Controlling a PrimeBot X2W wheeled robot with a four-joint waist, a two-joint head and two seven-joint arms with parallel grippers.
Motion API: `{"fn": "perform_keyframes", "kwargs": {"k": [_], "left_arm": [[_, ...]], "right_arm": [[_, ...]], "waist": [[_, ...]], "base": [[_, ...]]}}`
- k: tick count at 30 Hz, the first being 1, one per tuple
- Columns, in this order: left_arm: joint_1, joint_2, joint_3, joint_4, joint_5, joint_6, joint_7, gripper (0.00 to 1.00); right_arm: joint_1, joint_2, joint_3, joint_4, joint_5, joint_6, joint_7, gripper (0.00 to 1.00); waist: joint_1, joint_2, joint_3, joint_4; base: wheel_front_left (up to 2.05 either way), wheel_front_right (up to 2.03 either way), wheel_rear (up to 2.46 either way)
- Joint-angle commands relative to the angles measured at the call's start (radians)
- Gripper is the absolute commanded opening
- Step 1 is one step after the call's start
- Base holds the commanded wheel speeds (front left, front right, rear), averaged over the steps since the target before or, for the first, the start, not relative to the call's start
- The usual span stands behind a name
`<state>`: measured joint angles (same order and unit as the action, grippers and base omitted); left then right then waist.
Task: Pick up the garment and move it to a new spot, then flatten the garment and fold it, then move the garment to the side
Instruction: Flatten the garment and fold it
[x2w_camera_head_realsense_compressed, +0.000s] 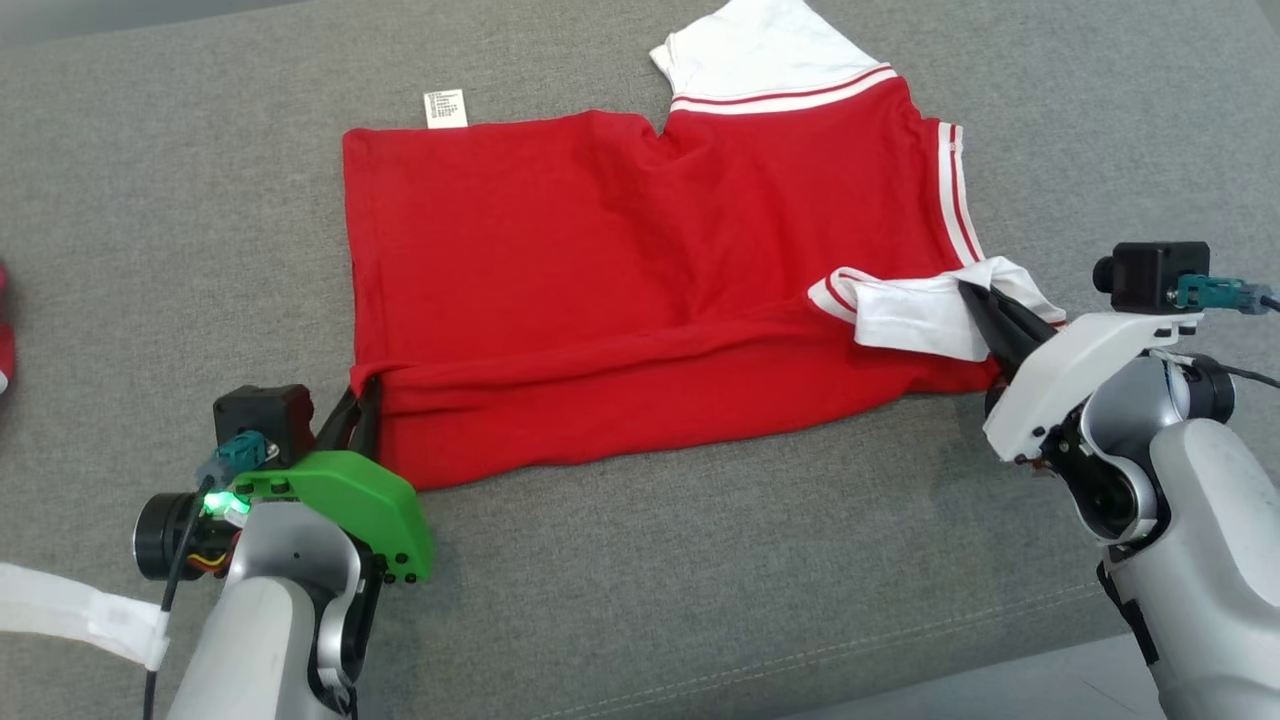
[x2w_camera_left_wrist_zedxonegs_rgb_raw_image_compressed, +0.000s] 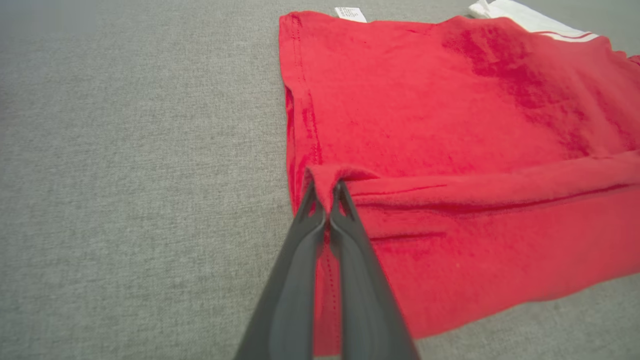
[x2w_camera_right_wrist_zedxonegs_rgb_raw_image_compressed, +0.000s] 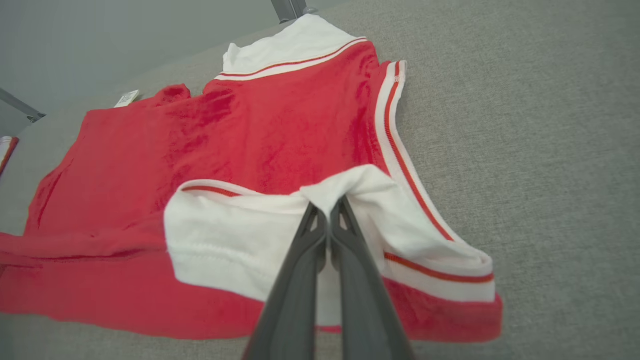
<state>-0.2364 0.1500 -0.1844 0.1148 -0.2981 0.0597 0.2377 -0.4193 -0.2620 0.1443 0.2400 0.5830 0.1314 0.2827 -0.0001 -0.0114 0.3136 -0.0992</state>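
At the near hem corner of the garment (x2w_camera_head_realsense_compressed: 620, 270), the left gripper (x2w_camera_left_wrist_zedxonegs_rgb_raw_image_compressed: 325, 190) has its fingers pressed together on a raised pinch of red cloth. The right gripper (x2w_camera_right_wrist_zedxonegs_rgb_raw_image_compressed: 328, 206) is likewise closed on a peak of the white near sleeve (x2w_camera_right_wrist_zedxonegs_rgb_raw_image_compressed: 240, 245), which lies turned in over the red body. Between the two grips a band of the near edge is doubled back onto the body, its crease running along the garment. Long axis: left to right in the head view, hem toward the robot's left, shoulders and striped trim toward its right. The garment lies on a grey cushion (x2w_camera_head_realsense_compressed: 700, 560), centred ahead of the robot. The far sleeve (x2w_camera_head_realsense_compressed: 760, 50) points away and is cut off by the head view's top edge. A white label (x2w_camera_head_realsense_compressed: 445, 108) juts from the far edge near the hem; its print is too small to read. A red item (x2w_camera_head_realsense_compressed: 4, 335) at the left edge is mostly out of frame. Whatever lies beneath the fold is hidden.
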Motion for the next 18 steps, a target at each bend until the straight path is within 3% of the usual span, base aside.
{"fn": "perform_keyframes", "kwargs": {"k": [1, 3, 4, 5, 6, 7, 12, 18], "left_arm": [[-0.03, 0.002, -0.003, 0.027, 0.006, -0.008, 0.003, 0.0], [-0.052, -0.002, -0.01, 0.066, 0.005, -0.013, 0.002, 0.0], [-0.062, -0.005, -0.013, 0.083, 0.008, -0.013, -0.003, 0.0], [-0.07, -0.01, -0.014, 0.099, 0.006, -0.011, -0.008, 0.4], [-0.074, -0.016, -0.013, 0.116, 0.001, -0.005, -0.013, 0.84], [-0.076, -0.019, -0.015, 0.13, -0.002, -0.002, -0.015, 1.0], [-0.061, -0.027, -0.001, 0.139, -0.017, 0.01, -0.05, 1.0], [0.042, -0.02, 0.025, 0.035, -0.03, 0.028, -0.128, 1.0]], "right_arm": [[-0.021, -0.002, 0.009, 0.032, -0.018, -0.001, -0.004, 0.0], [-0.045, -0.008, 0.026, 0.073, -0.038, -0.001, -0.017, 0.0], [-0.056, -0.011, 0.033, 0.089, -0.051, -0.001, -0.031, 0.29], [-0.063, -0.012, 0.047, 0.101, -0.061, -0.001, -0.05, 0.73], [-0.067, -0.011, 0.056, 0.112, -0.064, -0.001, -0.071, 1.0], [-0.068, -0.009, 0.057, 0.125, -0.066, -0.001, -0.09, 1.0], [-0.053, -0.036, 0.076, 0.118, -0.095, -0.001, -0.176, 1.0], [0.047, -0.09, 0.034, 0.017, -0.156, -0.001, -0.284, 1.0]], "waist": [[0.0001, 0.0114, 0.001, 0.002], [0.0001, 0.0114, 0.002, 0.005], [0.0001, 0.0114, 0.003, 0.006], [0.0001, 0.0114, 0.004, 0.007], [0.0001, 0.0114, 0.004, 0.007], [0.0001, 0.0114, 0.003, 0.006], [0.0001, 0.0114, -0.002, 0.003], [0.0001, 0.0114, -0.027, -0.007]], "base": [[0.0, 0.0, 0.0], [0.0, 0.0, 0.0], [0.0, 0.0, 0.0], [0.0, 0.0, 0.0], [0.0, 0.0, 0.0], [0.0, 0.0, 0.0], [0.0, 0.0, 0.0], [0.0, 0.0, 0.0]]}}
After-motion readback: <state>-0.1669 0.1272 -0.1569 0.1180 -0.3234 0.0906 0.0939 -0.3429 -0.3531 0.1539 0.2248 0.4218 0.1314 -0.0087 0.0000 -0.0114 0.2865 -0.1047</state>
